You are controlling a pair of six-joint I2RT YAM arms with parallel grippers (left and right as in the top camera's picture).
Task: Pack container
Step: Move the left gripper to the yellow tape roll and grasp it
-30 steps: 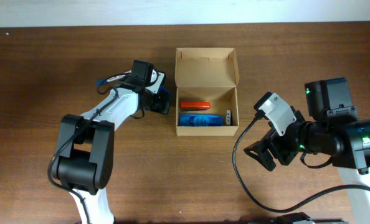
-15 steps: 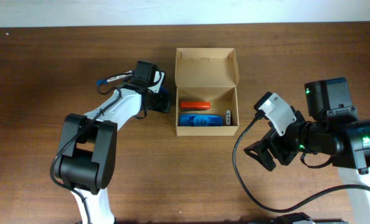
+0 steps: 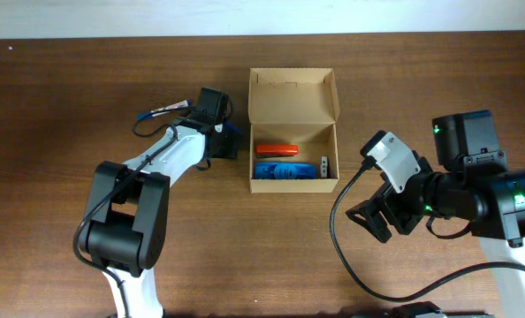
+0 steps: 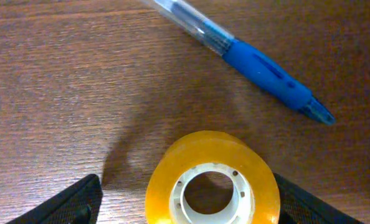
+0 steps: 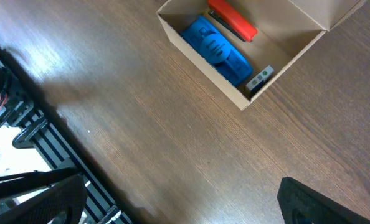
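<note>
Table [image 4: 60, 93]: dark wood, visible grain, low sheen. Container [image 3: 293, 106]: tan cardboard, matt. Tape roll [image 4: 172, 168]: glossy translucent yellow plastic, white core. Pen [image 4: 260, 68]: clear and blue plastic, glossy.

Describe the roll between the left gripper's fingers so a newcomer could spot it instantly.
Start at the open cardboard container mid-table; the left gripper sits just off its left side, open. Flat on the wood within that opening lies the tape roll: a yellowish translucent ring with a white core, unlike the slim blue pen beside it.

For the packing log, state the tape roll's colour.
Tape roll: yellow-amber, white core; best in left wrist view.
</note>
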